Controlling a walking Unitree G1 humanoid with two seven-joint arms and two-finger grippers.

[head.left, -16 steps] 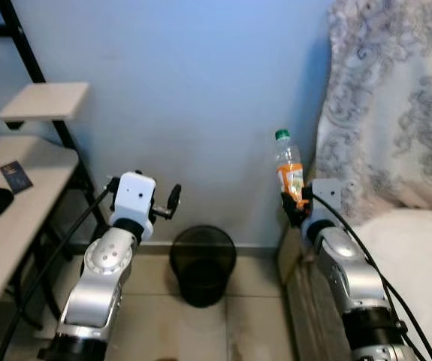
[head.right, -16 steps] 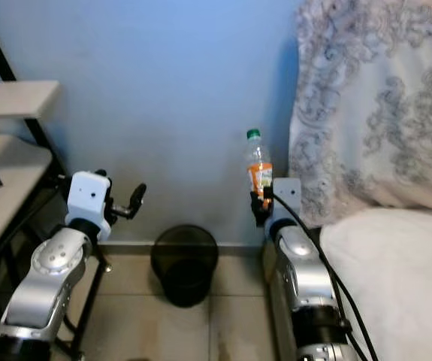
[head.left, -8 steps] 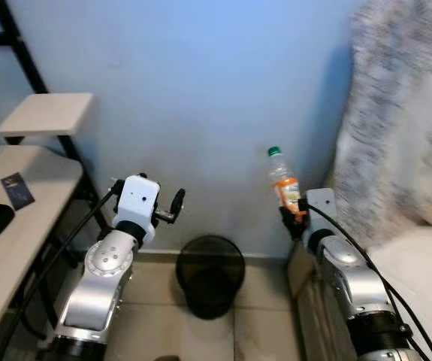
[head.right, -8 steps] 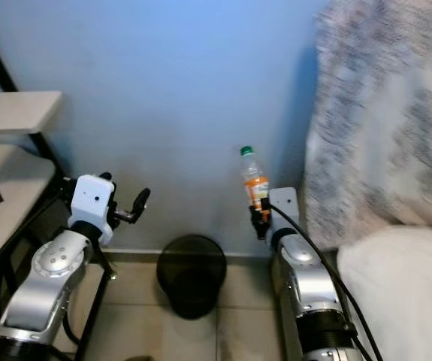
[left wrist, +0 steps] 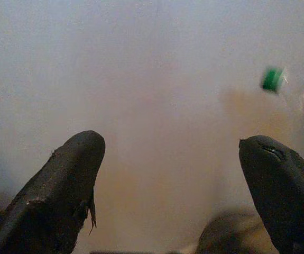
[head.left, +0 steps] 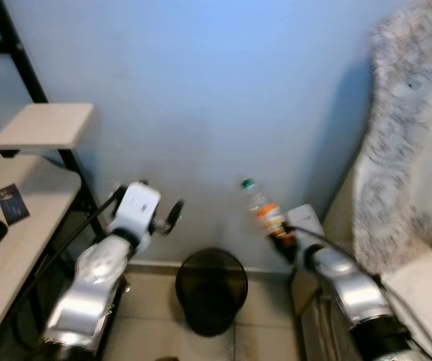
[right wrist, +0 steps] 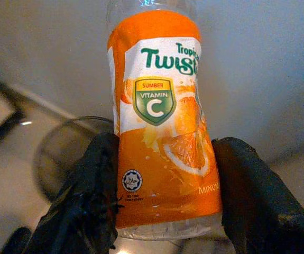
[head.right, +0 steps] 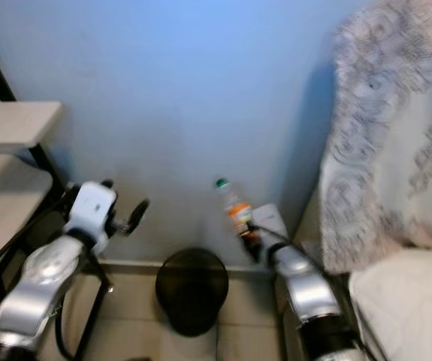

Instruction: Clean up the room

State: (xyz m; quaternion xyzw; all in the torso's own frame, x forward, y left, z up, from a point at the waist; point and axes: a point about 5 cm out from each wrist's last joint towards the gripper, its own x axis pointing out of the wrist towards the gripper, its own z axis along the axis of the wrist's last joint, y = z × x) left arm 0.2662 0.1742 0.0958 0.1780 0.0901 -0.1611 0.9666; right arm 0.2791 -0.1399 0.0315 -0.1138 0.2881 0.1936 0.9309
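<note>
Above the black bin (head.left: pixel 211 289), right hand (right wrist: pixel 165 196) pinching tilted bottle (right wrist: pixel 162 137), left hand (left wrist: pixel 173 185) spread.

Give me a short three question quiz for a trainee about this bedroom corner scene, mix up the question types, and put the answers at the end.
1. True or false: the right gripper holds a bottle with an orange label.
2. What colour is the bottle's cap? A) red B) green C) white
3. Fill in: below and between the two arms, a black ____ stands on the floor by the blue wall.

Key
1. True; its two black fingers press the label's sides.
2. B.
3. Bin. The left gripper is open and holds nothing.
</note>
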